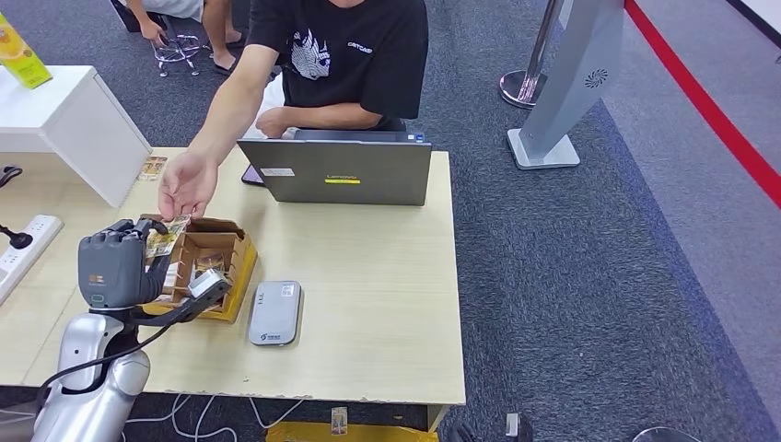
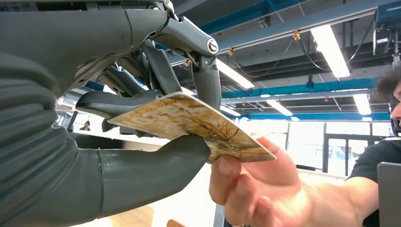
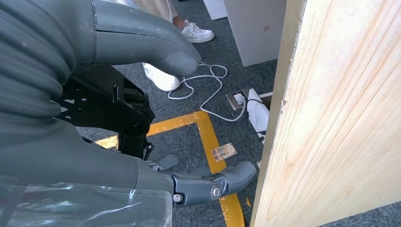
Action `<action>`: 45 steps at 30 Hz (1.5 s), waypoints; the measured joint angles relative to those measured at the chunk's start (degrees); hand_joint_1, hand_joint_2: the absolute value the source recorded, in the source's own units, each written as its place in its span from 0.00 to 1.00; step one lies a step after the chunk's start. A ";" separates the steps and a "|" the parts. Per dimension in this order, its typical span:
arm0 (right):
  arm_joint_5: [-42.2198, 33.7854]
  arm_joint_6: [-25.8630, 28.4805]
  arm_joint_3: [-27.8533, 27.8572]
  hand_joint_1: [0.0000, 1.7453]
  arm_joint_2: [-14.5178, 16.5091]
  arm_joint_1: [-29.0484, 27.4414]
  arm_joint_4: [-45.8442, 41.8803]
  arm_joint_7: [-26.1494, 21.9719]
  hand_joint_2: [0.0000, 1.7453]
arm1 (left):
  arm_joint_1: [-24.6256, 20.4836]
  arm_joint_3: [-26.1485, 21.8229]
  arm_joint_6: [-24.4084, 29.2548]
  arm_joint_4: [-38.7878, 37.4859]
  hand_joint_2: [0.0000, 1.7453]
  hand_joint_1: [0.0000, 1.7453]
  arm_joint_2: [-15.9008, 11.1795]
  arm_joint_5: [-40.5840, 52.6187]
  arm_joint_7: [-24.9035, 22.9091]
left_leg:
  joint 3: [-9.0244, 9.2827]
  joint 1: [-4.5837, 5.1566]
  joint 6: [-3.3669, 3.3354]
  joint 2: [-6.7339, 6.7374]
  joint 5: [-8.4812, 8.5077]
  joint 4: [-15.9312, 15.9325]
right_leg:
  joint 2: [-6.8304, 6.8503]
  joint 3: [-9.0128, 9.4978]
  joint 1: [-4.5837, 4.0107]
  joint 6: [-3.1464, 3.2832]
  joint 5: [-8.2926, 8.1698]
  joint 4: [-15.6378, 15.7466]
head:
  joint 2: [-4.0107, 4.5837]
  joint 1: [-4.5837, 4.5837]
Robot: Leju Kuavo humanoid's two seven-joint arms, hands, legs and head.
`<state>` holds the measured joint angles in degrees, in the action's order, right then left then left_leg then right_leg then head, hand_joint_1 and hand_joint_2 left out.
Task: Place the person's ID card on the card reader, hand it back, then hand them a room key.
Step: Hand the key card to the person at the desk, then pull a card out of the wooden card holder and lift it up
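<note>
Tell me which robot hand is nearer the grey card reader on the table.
Left. The left hand is above the table beside the cardboard box, holding a card near the card reader. The right hand hangs below the table edge.

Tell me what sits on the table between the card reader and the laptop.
Nothing: in the head view the stretch of table from the grey card reader up to the laptop is bare wood. The cardboard box stands off to the side.

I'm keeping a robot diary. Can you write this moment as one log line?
step: handing over | left hand: pinches yellowish patterned card | person's hand: touching card's far end | right hand: hanging beside table, empty
</note>
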<state>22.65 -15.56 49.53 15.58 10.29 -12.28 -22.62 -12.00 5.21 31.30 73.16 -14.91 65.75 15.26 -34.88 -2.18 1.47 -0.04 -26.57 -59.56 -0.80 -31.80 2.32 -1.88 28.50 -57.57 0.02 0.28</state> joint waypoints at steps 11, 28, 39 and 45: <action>-0.01 -0.02 -0.16 0.00 0.00 0.00 0.00 0.00 1.00 | 0.44 -0.11 0.02 0.41 1.00 0.00 0.15 -0.09 0.05 | -0.01 0.00 0.00 -0.01 0.00 0.00 | 0.01 0.00 0.00 0.00 0.00 0.00 | 0.00 0.00; -1.14 -0.56 -0.39 0.00 0.00 -0.12 0.00 -0.21 1.00 | 5.65 4.08 -4.50 4.93 1.00 0.00 1.95 4.64 2.35 | 0.00 0.01 0.00 -0.01 0.00 -0.01 | 0.01 -0.01 0.01 0.00 0.00 0.01 | 0.00 0.00; -1.81 -0.78 -0.44 0.00 0.00 -0.11 0.00 -0.24 1.00 | 5.34 11.11 -13.99 3.28 1.00 0.00 0.72 7.64 -0.94 | 0.00 0.00 0.00 -0.01 0.00 -0.01 | 0.01 -0.01 0.00 0.00 0.00 0.01 | 0.00 0.00; -1.99 -0.83 -0.49 0.00 0.00 -0.11 0.00 -0.24 1.00 | 4.52 12.91 -18.96 1.20 1.00 0.00 -1.02 7.06 -2.57 | 0.00 0.00 0.00 0.00 0.00 0.00 | 0.00 -0.02 0.00 0.00 0.00 0.01 | 0.00 0.00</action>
<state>20.65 -16.39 49.04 15.58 10.18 -12.28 -22.86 -7.48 18.12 12.34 74.36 -15.93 72.81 12.69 -34.88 -2.18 1.47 -0.04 -26.56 -59.57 -0.80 -31.83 2.32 -1.88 28.49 -57.56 0.02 0.28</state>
